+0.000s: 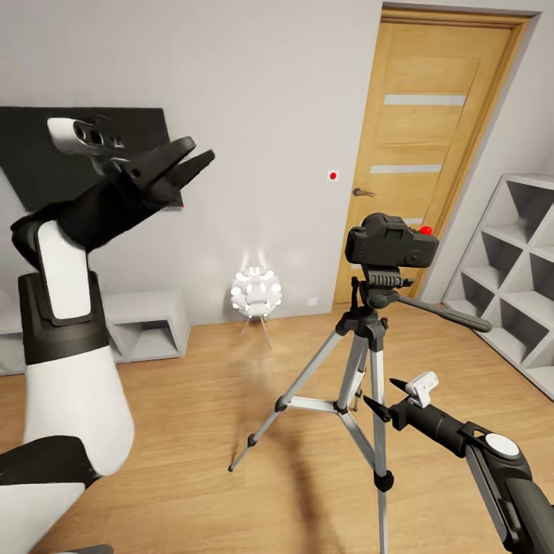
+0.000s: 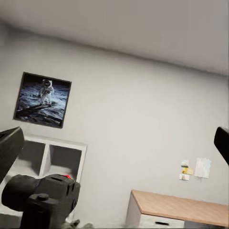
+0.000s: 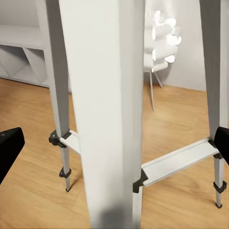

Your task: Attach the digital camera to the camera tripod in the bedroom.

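Head view gives me the digital camera (image 1: 391, 240) sitting on the black pan head of the camera tripod (image 1: 362, 362), its red button up, the long black handle running out toward the white cube shelf (image 1: 514, 269). My right claw (image 1: 378, 395) is low, well below the camera and just beside the tripod's near leg, its two thin fingers spread apart with nothing between them; through the right wrist view I see the silver legs (image 3: 107, 109) right in front of that claw, one of them very close, and its fingertips (image 3: 9, 145) wide at either edge. My left claw (image 1: 188, 158) is raised high, well apart from the camera and off to its side, fingers parted and empty; from the left wrist view the camera (image 2: 43, 193) lies ahead of and beneath that claw. Beyond the tripod stand a glowing white floor lamp (image 1: 256, 292), the wooden door (image 1: 427, 146) and the light wood floor (image 1: 200, 400). An astronaut poster (image 2: 43, 98) hangs beyond the left claw.
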`<state>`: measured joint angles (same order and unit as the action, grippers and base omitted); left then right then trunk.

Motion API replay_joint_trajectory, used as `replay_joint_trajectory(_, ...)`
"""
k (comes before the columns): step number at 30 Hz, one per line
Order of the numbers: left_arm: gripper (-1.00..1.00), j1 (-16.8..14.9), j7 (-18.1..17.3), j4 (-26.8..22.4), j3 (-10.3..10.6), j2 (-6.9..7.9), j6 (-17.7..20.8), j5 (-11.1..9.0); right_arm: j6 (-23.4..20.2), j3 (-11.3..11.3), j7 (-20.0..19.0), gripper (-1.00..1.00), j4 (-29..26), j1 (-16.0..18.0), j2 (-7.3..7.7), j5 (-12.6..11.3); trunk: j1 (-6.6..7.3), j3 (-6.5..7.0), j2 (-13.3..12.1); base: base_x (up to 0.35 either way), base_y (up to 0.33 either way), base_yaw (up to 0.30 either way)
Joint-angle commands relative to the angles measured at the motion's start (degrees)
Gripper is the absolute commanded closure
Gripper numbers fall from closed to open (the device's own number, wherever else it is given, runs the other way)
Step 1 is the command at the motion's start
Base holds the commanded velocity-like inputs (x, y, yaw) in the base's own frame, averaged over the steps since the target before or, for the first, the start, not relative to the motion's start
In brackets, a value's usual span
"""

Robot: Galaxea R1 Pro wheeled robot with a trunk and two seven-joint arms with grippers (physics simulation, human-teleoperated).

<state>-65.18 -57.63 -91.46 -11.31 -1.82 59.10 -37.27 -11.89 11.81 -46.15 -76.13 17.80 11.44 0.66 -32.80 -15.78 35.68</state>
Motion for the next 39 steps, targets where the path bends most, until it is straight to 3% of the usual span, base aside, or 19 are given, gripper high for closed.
replay_joint_trajectory(1, -1.00, 1.12, 0.32, -0.25, -0.07, 1.33, 0.48, 0.05, -0.42, 0.11, -0.32, -1.00, -0.07, 0.03, -0.01, 0.06, -0.02, -0.08, 0.08, 0.000, 0.000, 0.000)
replay_joint_trajectory(3, -1.00, 3.02, 0.89, -0.53, -0.05, 3.39, 0.69, 0.04, -0.48, 0.13, -0.34, -1.00, -0.07, 0.04, -0.01, 0.05, -0.02, -0.08, 0.08, 0.000, 0.000, 0.000)
replay_joint_trajectory(5, -1.00, 4.39, 1.13, -0.63, -0.04, 4.44, 0.78, 0.07, -0.55, 0.14, -0.34, -1.00, -0.07, 0.04, 0.04, 0.09, -0.02, -0.08, 0.08, 0.000, 0.000, 0.000)
replay_joint_trajectory(14, -1.00, 7.36, 1.35, -0.66, -0.25, 6.24, 0.64, 0.16, -0.59, 0.78, -1.42, -1.00, -0.14, -0.17, 0.14, 0.04, -0.02, -0.08, 0.08, 0.000, 0.000, 0.000)
replay_joint_trajectory(19, -1.00, 7.82, 1.38, -0.66, -0.41, 6.99, 0.59, 0.17, -0.67, 4.94, -6.57, -1.00, -2.69, -2.00, 0.05, 0.10, -0.02, -0.08, 0.08, 0.000, 0.000, 0.000)
replay_joint_trajectory(25, -1.00, 7.93, 1.40, -0.65, -0.50, 7.17, 0.56, 0.18, -0.68, 6.83, -7.91, -1.00, -4.45, -4.46, 0.12, 0.06, -0.02, -0.08, 0.08, 0.000, 0.000, 0.000)
replay_joint_trajectory(27, -1.00, 8.12, 1.44, -0.65, -0.56, 7.35, 0.56, 0.18, -0.66, 8.95, -8.88, -1.00, -4.78, -5.57, 0.30, 0.05, -0.02, -0.08, 0.08, 0.000, 0.000, 0.000)
replay_joint_trajectory(29, -1.00, 9.63, 1.49, -0.65, -0.61, 7.87, 0.57, 0.19, -0.62, 15.91, -10.96, -1.00, -4.93, -6.36, 0.57, 0.17, -0.02, -0.08, 0.08, 0.000, 0.000, 0.000)
replay_joint_trajectory(30, -1.00, 10.28, 1.59, -0.65, -0.60, 8.03, 0.55, 0.21, -0.51, 18.06, -11.30, -1.00, -4.79, -6.45, 0.61, 0.23, -0.02, -0.08, 0.08, 0.000, 0.000, 0.000)
replay_joint_trajectory(31, -1.00, 11.89, 2.28, -0.65, -0.52, 8.26, 0.50, 0.30, -0.33, 22.21, -11.54, -1.00, -4.11, -6.36, 0.72, 0.40, -0.02, -0.08, 0.08, 0.000, 0.000, 0.000)
replay_joint_trajectory(33, -1.00, 14.18, 4.12, -0.67, -0.31, 8.38, 0.35, 0.66, -0.11, 25.94, -11.03, -1.00, -1.84, -6.09, 1.07, 0.58, -0.02, -0.08, 0.08, 0.000, 0.000, 0.000)
replay_joint_trajectory(34, -1.00, 17.15, 7.18, -0.69, -0.13, 8.22, -0.30, 1.15, 0.20, 28.61, -9.46, -1.00, 1.73, -5.50, 2.36, 0.88, -0.02, -0.08, 0.08, 0.000, 0.000, 0.000)
replay_joint_trajectory(35, -1.00, 18.79, 9.11, -0.70, -0.05, 8.13, -0.97, 1.40, 0.39, 29.56, -8.28, -1.00, 3.74, -4.97, 3.39, 1.10, -0.02, -0.08, 0.08, 0.000, 0.000, 0.000)
replay_joint_trajectory(36, -1.00, 21.96, 13.15, -0.72, 0.25, 7.98, -2.89, 1.75, 0.70, 30.93, -5.45, -1.00, 7.95, -3.66, 5.89, 1.42, -0.02, -0.08, 0.08, 0.000, 0.000, 0.000)
replay_joint_trajectory(37, -1.00, 23.43, 15.03, -0.72, 0.47, 7.94, -4.01, 1.87, 0.83, 31.42, -3.96, -1.00, 10.19, -2.95, 7.19, 1.53, -0.02, -0.08, 0.08, 0.000, 0.000, 0.000)
replay_joint_trajectory(38, -1.00, 27.58, 18.83, -0.73, 0.77, 8.17, -7.15, 2.15, 1.24, 32.37, 0.04, -1.00, 17.14, -1.00, 10.56, 1.77, -0.02, -0.08, 0.08, 0.000, 0.000, 0.000)
replay_joint_trajectory(39, -1.00, 28.95, 19.61, -0.73, 0.67, 8.31, -7.98, 2.23, 1.57, 32.57, 1.09, -1.00, 19.35, -0.41, 11.38, 1.83, -0.02, -0.08, 0.08, 0.000, 0.000, 0.000)
